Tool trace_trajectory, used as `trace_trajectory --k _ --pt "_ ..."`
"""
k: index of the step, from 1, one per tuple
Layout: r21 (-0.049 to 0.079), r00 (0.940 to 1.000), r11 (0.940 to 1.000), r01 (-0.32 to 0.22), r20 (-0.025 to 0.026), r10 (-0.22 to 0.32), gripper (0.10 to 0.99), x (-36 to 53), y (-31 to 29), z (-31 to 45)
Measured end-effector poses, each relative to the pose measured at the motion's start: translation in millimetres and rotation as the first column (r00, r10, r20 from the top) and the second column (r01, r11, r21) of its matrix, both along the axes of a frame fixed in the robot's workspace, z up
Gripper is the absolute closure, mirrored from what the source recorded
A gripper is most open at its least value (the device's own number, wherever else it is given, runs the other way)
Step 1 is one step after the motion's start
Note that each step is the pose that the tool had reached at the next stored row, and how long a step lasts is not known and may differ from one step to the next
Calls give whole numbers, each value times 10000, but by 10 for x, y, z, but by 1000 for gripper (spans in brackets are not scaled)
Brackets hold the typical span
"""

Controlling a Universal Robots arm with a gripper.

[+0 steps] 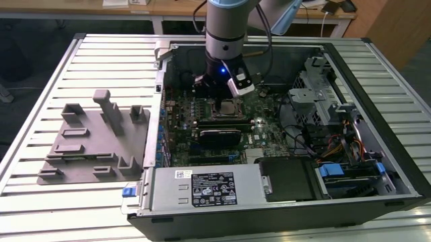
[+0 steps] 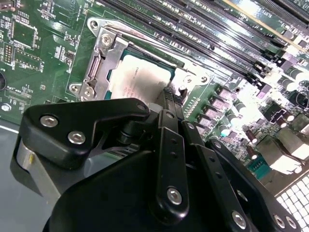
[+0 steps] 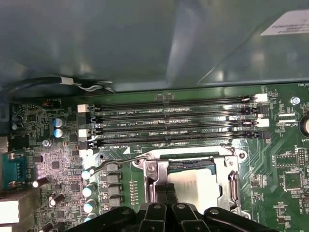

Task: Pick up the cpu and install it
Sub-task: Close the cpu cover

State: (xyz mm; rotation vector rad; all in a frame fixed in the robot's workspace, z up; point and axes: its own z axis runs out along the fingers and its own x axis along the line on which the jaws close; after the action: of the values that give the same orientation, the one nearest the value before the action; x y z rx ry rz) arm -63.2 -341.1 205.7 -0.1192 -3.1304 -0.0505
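Note:
The cpu (image 3: 195,186), a flat square chip with a silver top, lies flat inside the open metal socket frame (image 3: 232,180) on the green motherboard. In the second wrist view the cpu (image 2: 137,79) sits in the same frame (image 2: 96,65). My gripper (image 3: 165,187) is shut, its two black fingers pressed together with their tips at the chip's edge. Whether they touch it I cannot tell. In the second wrist view the gripper (image 2: 170,96) ends at the chip's corner. In the exterior view the gripper (image 1: 219,100) hangs low in the case beside the cpu (image 1: 231,106).
The socket lever (image 3: 116,162) stands loose beside the frame. Memory slots (image 3: 169,125) run along one side of the socket. A black block (image 1: 219,136) lies below the socket, with the power supply (image 1: 202,187) and drive cage (image 1: 323,101) nearby. A grey fixture tray (image 1: 94,143) sits outside the case.

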Motion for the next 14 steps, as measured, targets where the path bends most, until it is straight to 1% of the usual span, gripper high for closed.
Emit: trace_trajectory --k 7,14 --pt "1 10000 10000 0 1 0 980 0 0 48" --pt "-2 10000 10000 -1 10 1 980 -4 0 62"
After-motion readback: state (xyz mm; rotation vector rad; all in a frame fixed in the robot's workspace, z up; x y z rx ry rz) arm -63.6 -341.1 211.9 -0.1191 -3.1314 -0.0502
